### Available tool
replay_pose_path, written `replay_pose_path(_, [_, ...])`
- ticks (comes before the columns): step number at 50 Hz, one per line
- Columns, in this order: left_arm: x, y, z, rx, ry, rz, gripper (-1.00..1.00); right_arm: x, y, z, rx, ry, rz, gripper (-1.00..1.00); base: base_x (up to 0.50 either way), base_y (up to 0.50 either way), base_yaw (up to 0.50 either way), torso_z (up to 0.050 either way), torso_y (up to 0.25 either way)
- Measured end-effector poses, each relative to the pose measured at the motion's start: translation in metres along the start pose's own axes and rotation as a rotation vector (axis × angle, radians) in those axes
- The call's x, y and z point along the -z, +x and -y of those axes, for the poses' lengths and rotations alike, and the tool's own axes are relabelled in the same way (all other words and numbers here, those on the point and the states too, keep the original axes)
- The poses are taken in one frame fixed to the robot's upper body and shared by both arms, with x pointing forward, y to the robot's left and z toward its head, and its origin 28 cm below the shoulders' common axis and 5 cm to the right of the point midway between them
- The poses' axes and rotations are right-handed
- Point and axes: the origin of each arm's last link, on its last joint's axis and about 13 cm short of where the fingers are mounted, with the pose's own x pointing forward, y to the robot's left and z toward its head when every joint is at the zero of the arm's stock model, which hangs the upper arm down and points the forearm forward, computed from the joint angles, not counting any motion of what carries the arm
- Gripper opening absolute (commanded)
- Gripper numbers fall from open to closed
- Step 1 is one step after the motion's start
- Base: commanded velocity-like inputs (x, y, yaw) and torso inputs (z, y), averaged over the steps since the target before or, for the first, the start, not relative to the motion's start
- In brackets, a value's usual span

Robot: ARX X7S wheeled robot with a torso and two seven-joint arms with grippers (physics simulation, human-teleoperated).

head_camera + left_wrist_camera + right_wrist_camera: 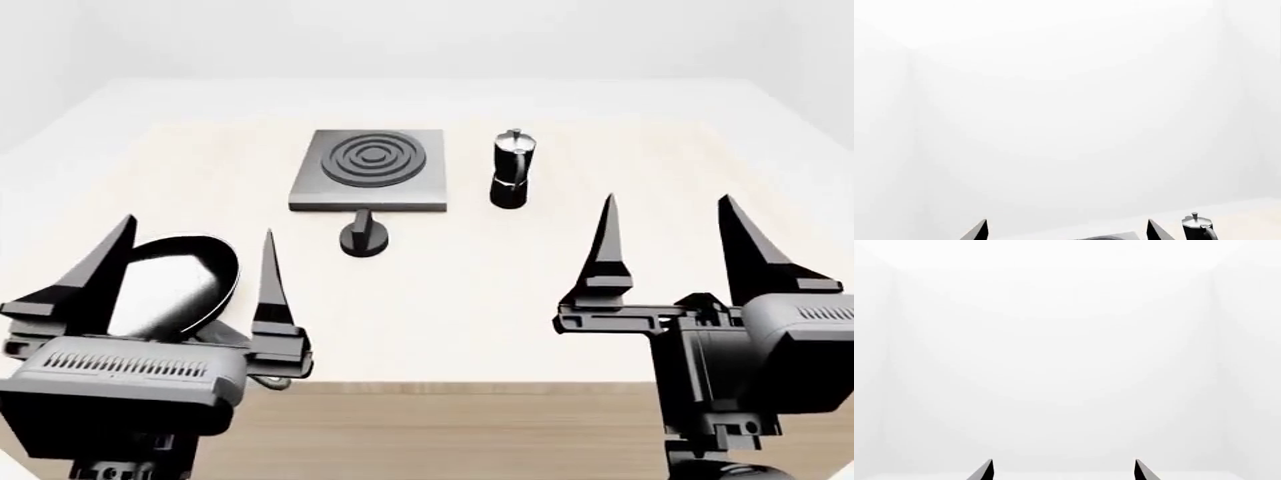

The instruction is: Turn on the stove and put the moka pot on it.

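Note:
The stove (370, 168) is a flat grey square plate with concentric rings at the table's far middle; its edge also shows in the left wrist view (1111, 236). Its small round black knob (364, 238) stands just in front of it. The moka pot (513, 170), black with a silver top, stands upright right of the stove; it shows in the left wrist view too (1198, 227). My left gripper (198, 232) is open and empty at the near left. My right gripper (670, 205) is open and empty at the near right. Both are well short of the stove.
A round black frying pan (167, 285) lies on the table at the near left, partly behind my left gripper. The light wooden table (601, 110) ends in a front edge just below both grippers. White walls surround it.

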Motion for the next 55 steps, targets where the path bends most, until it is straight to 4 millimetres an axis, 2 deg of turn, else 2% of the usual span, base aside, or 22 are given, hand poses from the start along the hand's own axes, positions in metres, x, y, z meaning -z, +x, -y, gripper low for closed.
replay_pose_path(4, [-0.0002,-0.0005,-0.0002,-0.001,-0.001,0.003,1.00,-0.0005,-0.0006,-0.0002,-0.003,0.001,0.003,1.00,0.00,0.00,0.00,0.050,0.034])
replay_pose_path(12, [-0.0002,-0.0019,0.0005,-0.004,-0.004,0.006,1.00,-0.0015,-0.0013,-0.0007,-0.007,-0.009,0.011,1.00,0.00,0.00,0.00,0.000,0.000])
replay_pose_path(55, [0.0002,-0.0014,0.0017,-0.016,-0.041,0.022,1.00,0.0019,-0.0034,-0.0026,-0.020,-0.014,0.014,1.00,0.00,0.19,0.00,0.000,0.000])
